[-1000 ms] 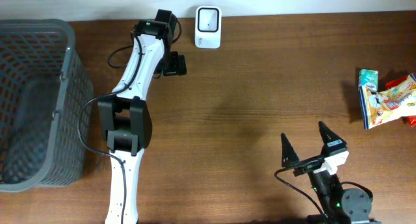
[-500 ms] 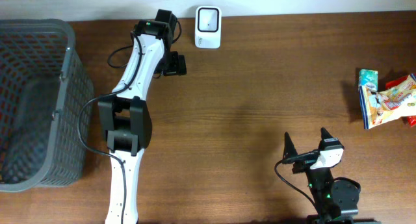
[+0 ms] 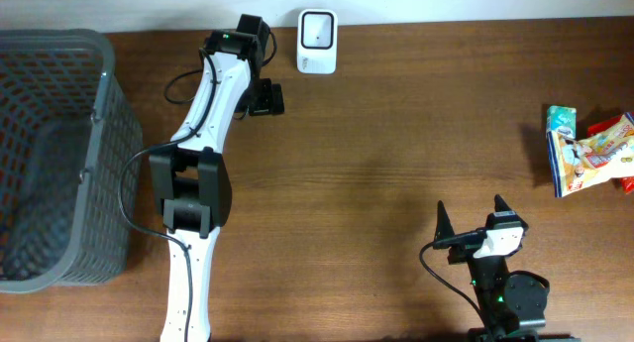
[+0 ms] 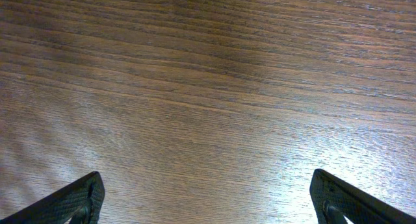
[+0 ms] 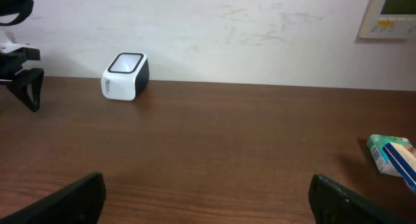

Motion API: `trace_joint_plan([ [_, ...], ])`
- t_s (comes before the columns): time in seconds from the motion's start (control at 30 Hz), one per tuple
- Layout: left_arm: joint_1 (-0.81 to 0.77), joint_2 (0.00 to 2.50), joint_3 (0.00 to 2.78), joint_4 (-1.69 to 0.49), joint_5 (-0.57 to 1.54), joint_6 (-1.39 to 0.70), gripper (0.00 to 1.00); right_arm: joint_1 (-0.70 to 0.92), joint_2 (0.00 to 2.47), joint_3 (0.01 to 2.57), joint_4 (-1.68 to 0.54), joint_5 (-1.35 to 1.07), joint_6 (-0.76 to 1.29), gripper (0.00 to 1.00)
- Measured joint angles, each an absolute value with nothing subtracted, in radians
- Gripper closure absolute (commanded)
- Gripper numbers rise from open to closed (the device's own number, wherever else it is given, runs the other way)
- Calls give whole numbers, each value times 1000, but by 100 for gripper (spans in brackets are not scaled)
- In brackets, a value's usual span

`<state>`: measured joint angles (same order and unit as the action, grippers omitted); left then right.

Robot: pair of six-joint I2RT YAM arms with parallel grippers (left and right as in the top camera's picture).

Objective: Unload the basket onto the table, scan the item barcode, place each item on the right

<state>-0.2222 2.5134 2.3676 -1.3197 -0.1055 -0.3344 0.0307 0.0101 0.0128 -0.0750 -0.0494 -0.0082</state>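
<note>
The white barcode scanner [image 3: 317,41] stands at the table's far edge, window facing up; the right wrist view has the scanner [image 5: 125,76] at the back left. The items, a pile of snack packets [image 3: 592,154], lie at the far right edge, and one green-and-blue packet [image 5: 392,154] shows at the right of the right wrist view. My left gripper [image 3: 265,96] hangs just left of the scanner, open over bare wood [image 4: 208,201]. My right gripper [image 3: 473,221] is near the front edge, open and empty [image 5: 208,198], well left of the packets.
A grey mesh basket [image 3: 50,154] fills the left end of the table. The left arm [image 3: 198,154] stretches from the front edge to the back. The left arm's black gripper [image 5: 23,81] shows at the left of the right wrist view, in front of a pale wall.
My right gripper has drawn back a little toward the front edge and shifted slightly right. The left arm, scanner and packets have not moved.
</note>
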Motion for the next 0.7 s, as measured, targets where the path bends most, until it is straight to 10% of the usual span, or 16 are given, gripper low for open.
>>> trace_joint_plan([
  [0.7, -222, 2510, 2367, -1339, -76, -334, 1, 31, 10, 13, -75, -49, -12, 2],
])
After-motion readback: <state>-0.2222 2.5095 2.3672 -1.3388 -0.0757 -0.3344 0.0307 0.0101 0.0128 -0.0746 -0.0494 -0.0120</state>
